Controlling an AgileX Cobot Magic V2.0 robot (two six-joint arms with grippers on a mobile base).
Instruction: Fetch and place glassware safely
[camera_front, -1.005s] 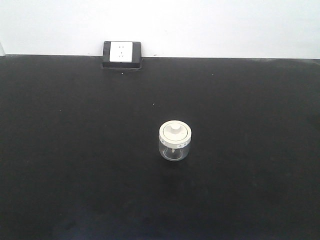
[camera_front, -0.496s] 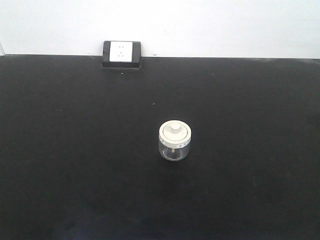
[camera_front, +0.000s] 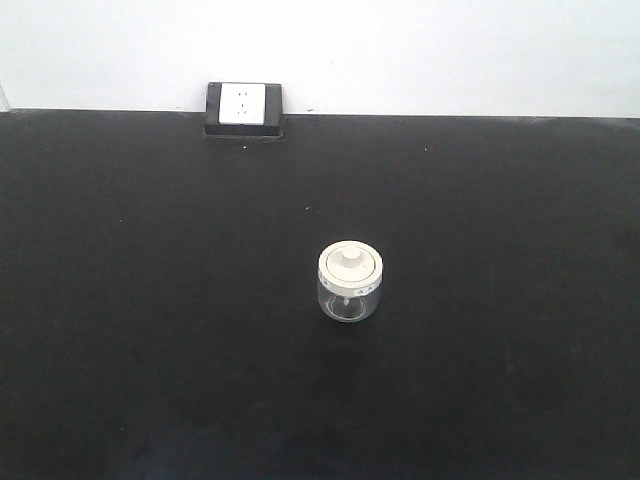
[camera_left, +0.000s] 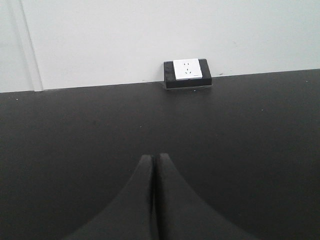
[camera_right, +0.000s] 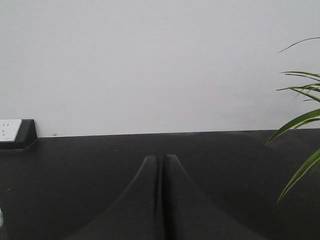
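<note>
The glassware (camera_front: 350, 283), a small squat clear jar with a cream-white knobbed lid, stands upright alone near the middle of the black table (camera_front: 150, 300) in the front view. Neither arm shows in that view. In the left wrist view my left gripper (camera_left: 153, 156) is shut, its dark fingers pressed together above bare tabletop with nothing between them. My right gripper (camera_right: 160, 157) is likewise shut and empty in the right wrist view. A pale sliver at that view's bottom-left edge may be the jar.
A black wall socket box with a white face (camera_front: 243, 107) sits at the table's back edge against the white wall, also seen as the socket (camera_left: 187, 73) and socket (camera_right: 15, 133). Green plant leaves (camera_right: 300, 120) reach in at the right.
</note>
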